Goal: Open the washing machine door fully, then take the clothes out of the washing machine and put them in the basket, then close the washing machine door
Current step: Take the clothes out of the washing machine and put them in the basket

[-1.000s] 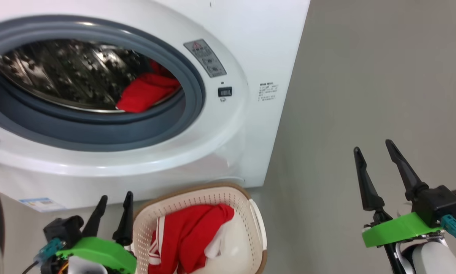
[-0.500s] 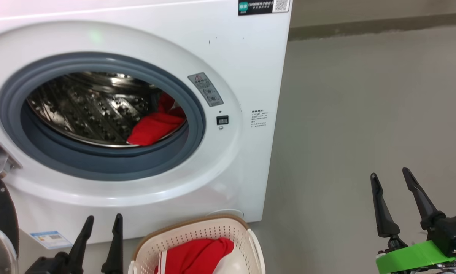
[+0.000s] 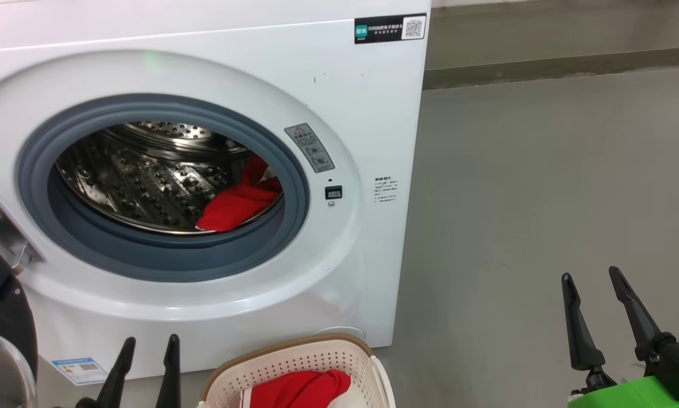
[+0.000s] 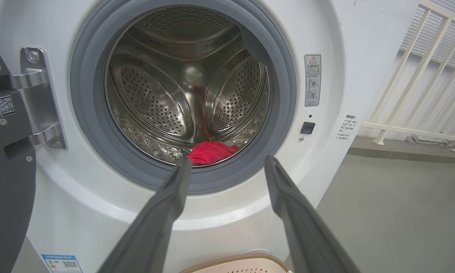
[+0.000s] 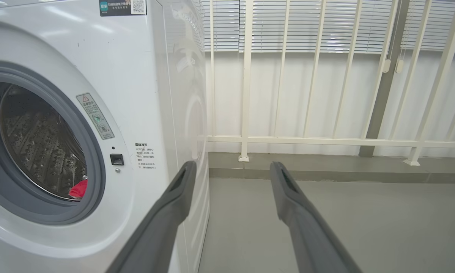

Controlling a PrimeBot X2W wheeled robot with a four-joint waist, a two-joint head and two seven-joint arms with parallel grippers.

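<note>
The white washing machine [image 3: 350,90] stands with its door [image 3: 2,317] swung open at the far left, black rim and glass showing. A red garment [image 3: 234,205] lies at the drum's lower right, also seen as red clothes [image 4: 211,151] in the left wrist view. Below the machine, the cream basket [image 3: 294,354] holds another red garment [image 3: 299,388]. My left gripper [image 3: 151,343] is open and empty beside the basket's left, pointing at the drum mouth. My right gripper [image 3: 593,273] is open and empty over the floor, right of the machine.
Grey floor [image 3: 543,198] stretches to the right of the machine. A white railing [image 5: 326,140] with blinds behind it runs along a low kerb at the back. The door hinge [image 4: 41,98] is on the machine's left.
The head camera has tilted up: machine, basket and grippers sit lower in the picture and the machine's top label has come into view. Both grippers stay open.
</note>
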